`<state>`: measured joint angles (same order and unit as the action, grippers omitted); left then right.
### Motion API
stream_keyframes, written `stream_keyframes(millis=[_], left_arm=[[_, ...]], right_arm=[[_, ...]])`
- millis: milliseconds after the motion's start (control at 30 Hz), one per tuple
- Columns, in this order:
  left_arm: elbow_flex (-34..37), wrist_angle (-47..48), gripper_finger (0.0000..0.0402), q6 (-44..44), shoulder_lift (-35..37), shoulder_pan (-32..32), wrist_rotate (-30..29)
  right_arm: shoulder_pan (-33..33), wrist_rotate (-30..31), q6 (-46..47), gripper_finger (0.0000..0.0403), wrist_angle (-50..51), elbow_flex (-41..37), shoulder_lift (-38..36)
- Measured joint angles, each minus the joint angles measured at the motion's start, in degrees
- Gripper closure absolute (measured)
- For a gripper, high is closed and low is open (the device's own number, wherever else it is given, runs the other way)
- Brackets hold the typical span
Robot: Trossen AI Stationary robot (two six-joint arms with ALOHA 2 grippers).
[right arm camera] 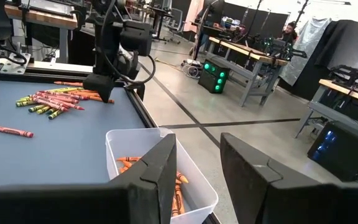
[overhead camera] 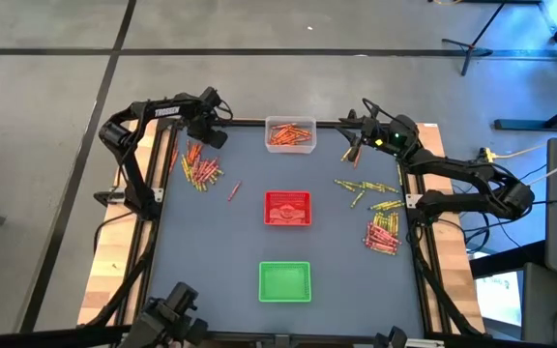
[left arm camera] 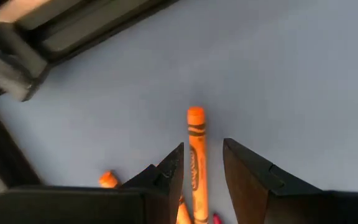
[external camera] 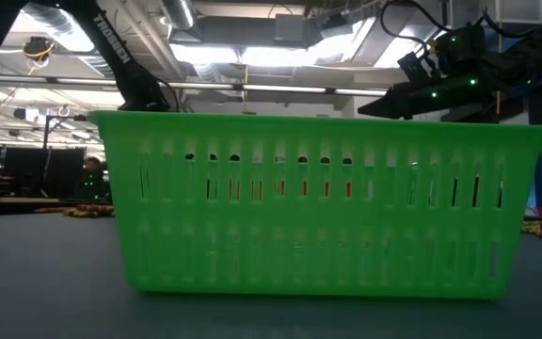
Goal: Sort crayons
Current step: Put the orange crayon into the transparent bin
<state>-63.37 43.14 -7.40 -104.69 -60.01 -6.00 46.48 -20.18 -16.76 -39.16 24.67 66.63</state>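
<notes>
The dark table carries three trays in a line. The red tray sits in the middle, the green tray on one side of it and the clear tray on the other, holding orange crayons. Left of the red tray lies a heap of crayons, with the left gripper low over it, fingers apart around one orange crayon. Right of the red tray lies a second scatter. The right gripper hangs beside the clear tray, fingers apart, empty.
</notes>
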Motion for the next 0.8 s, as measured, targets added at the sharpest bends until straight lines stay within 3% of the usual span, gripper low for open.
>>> stream_keyframes(millis=[300,633,800], left_arm=[[-0.39,-0.37,0.0312,1.79,-1.55,0.94,-0.19],[-0.37,-0.27,0.0388,2.01,-1.55,0.94,0.13],[-0.07,-0.37,0.0396,3.08,-0.34,1.63,-0.84]], right_arm=[[-0.02,0.00,0.01,0.0279,0.02,0.00,0.00],[-0.02,0.00,0.01,0.0279,0.04,0.00,0.00],[-0.02,0.00,1.31,0.0279,-0.16,0.00,0.00]])
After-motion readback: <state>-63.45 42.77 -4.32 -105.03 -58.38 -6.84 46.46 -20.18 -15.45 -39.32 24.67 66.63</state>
